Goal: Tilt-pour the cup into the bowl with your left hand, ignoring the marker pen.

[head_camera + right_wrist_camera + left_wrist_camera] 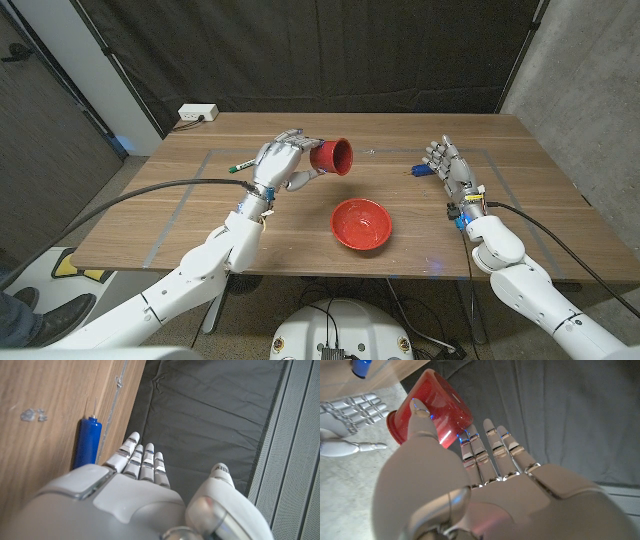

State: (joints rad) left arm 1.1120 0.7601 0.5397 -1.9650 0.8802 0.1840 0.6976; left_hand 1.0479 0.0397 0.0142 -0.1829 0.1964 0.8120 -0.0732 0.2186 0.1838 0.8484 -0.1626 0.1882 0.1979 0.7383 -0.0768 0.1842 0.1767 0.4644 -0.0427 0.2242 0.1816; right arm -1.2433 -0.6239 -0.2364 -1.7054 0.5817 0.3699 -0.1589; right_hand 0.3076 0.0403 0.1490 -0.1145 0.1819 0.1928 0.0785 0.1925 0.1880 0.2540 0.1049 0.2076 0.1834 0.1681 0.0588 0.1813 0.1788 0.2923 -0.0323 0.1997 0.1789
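While tipped on its side w/ mouth toward the glossy round red bowl [361,223] nearer the table's [520,215] front, held above the wood by left hand [281,163], fingers wrapped round it: red plastic cup [331,156]. Right hand [449,170] standing on edge, fingers straight, holding nothing, beside blue cylindrical item [86,442]. Farther left: green-capped marker pen [241,166].

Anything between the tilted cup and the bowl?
Nothing visible. The left hand holds the red cup tipped above bare table, behind the red bowl. The marker pen lies on the hand's far side, off that path.
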